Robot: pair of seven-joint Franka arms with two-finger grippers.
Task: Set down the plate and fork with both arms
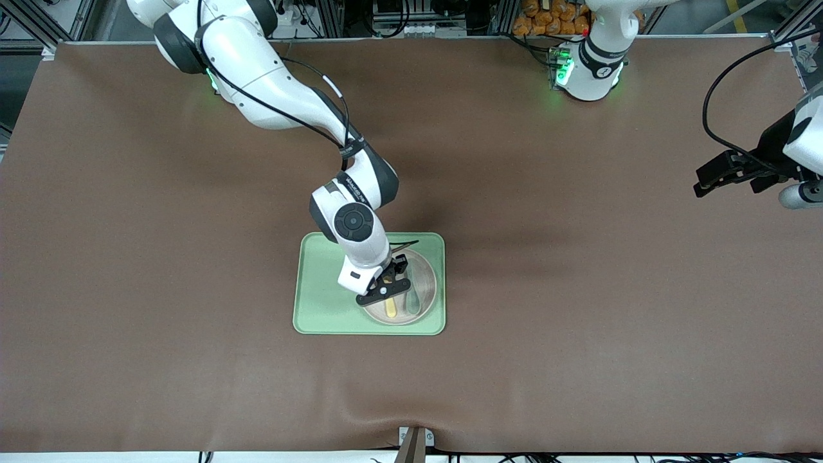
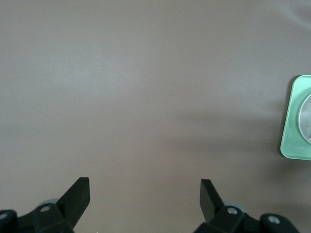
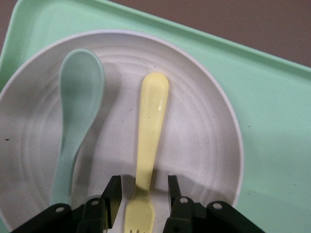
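The task looks to be at an early stage: the plate (image 1: 421, 283) sits on the green tray (image 1: 321, 289) in the lower middle of the front view, toward the tray's edge at the left arm's end of the bench (image 1: 578, 289), and both the fork (image 1: 391, 308) and a grey-green spoon (image 1: 411, 301) lie on the plate, so nothing appears to have been lifted out or set down elsewhere yet. The step in hand seems to be the pick-up of the fork. The right end effector (image 3: 141, 196) hangs low over the plate, its two fingers (image 3: 112, 191) standing narrowly on either side of the fork's neck just above the tines, with a little gap visible on each side; they straddle the fork but do not plainly clamp it, so it reads as a grip about to be made and not a hold. In the right wrist view the fork runs up the middle of the frame, its rounded handle end near the centre, while the spoon lies beside it in the left half, apart from the fingers. The left end effector (image 1: 714, 173) waits at the right edge of the front view, over bare bench well apart from the tray, its fingers spread wide and holding nothing; in its own wrist view only a corner of the tray shows at the right edge. Still to do, by this reading: grasp and place the fork, and move the plate.
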